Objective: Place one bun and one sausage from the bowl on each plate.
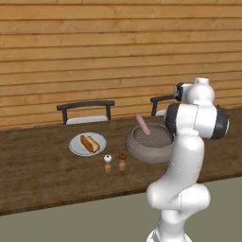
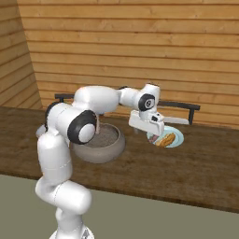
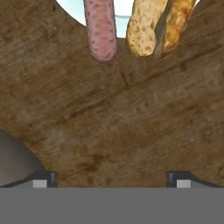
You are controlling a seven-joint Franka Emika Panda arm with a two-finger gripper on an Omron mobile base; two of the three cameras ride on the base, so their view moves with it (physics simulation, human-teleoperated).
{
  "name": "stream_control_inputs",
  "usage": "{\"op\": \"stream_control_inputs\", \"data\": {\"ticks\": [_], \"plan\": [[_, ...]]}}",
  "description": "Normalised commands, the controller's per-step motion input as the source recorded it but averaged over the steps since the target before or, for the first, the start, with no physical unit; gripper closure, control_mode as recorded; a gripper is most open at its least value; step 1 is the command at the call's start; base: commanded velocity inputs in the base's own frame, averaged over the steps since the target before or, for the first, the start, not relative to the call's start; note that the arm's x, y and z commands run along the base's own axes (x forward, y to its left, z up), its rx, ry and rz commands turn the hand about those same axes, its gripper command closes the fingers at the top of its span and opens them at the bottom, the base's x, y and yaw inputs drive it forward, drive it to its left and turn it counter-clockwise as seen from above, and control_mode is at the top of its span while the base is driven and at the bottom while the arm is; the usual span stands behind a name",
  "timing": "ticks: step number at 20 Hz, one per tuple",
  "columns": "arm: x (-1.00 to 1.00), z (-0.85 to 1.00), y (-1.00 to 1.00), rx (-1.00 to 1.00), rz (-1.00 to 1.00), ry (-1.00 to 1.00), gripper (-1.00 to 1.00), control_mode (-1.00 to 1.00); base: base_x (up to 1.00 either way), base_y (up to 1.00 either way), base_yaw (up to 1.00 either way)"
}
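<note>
A dark brown wooden table top (image 3: 122, 122) is seen, its grain streaked and rough, the finish matt. The wall of pale horizontal wooden planks (image 1: 94, 47) is shown smooth and dull. A stone look is given to the large speckled grey bowl (image 1: 142, 150), grainy and unpolished. The pink sausage (image 3: 100, 30) is rendered mottled and slightly pitted; the tan bun (image 3: 142, 30) is seen porous and crusty. The pale grey-white round plate (image 1: 75, 146) is shown smooth, like glazed ceramic.
</note>
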Motion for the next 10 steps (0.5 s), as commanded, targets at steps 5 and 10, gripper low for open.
{"op": "stream_control_inputs", "data": {"ticks": [5, 10], "plan": [[-0.76, 0.13, 0.54, 0.00, -0.01, -0.08, -1.00, -1.00, 0.00, 0.00, 0.00], [-0.61, 0.11, 0.80, -0.01, 0.00, -0.02, -1.00, -1.00, 0.00, 0.00, 0.00]]}}
